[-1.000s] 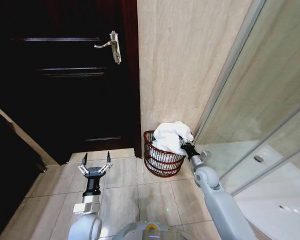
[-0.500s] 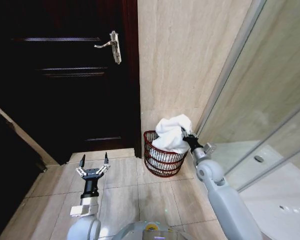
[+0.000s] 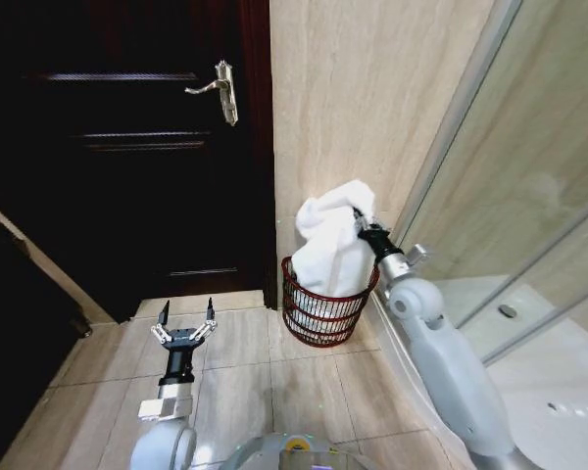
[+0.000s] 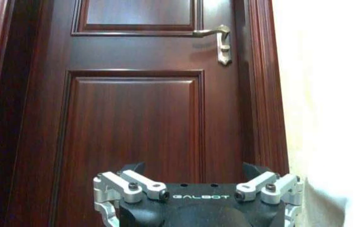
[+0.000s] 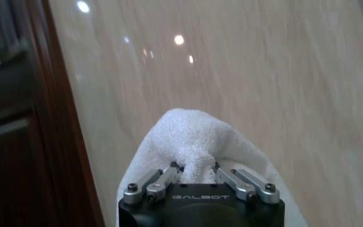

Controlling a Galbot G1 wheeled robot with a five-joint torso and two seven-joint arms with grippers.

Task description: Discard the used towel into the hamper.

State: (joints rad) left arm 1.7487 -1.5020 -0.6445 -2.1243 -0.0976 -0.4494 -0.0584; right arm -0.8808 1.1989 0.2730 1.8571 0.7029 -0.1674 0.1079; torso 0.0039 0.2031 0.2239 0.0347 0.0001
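Note:
A white towel (image 3: 333, 245) hangs from my right gripper (image 3: 361, 223), which is shut on its upper fold; its lower end reaches down into the hamper (image 3: 318, 308), a small reddish-brown wire basket on the floor against the beige wall. From the right wrist the towel (image 5: 191, 142) bunches between the fingers (image 5: 168, 177). My left gripper (image 3: 184, 328) is open, low over the floor tiles left of the hamper, facing the dark door; its fingers (image 4: 128, 184) show in the left wrist view.
A dark wooden door (image 3: 127, 157) with a metal lever handle (image 3: 216, 90) stands left of the wall. A glass shower screen (image 3: 510, 196) runs along the right, close beside the hamper. Beige floor tiles (image 3: 274, 382) lie in front.
My right gripper has risen with the towel, lifting most of it up out of the hamper so it hangs stretched above the rim. The left arm has barely moved.

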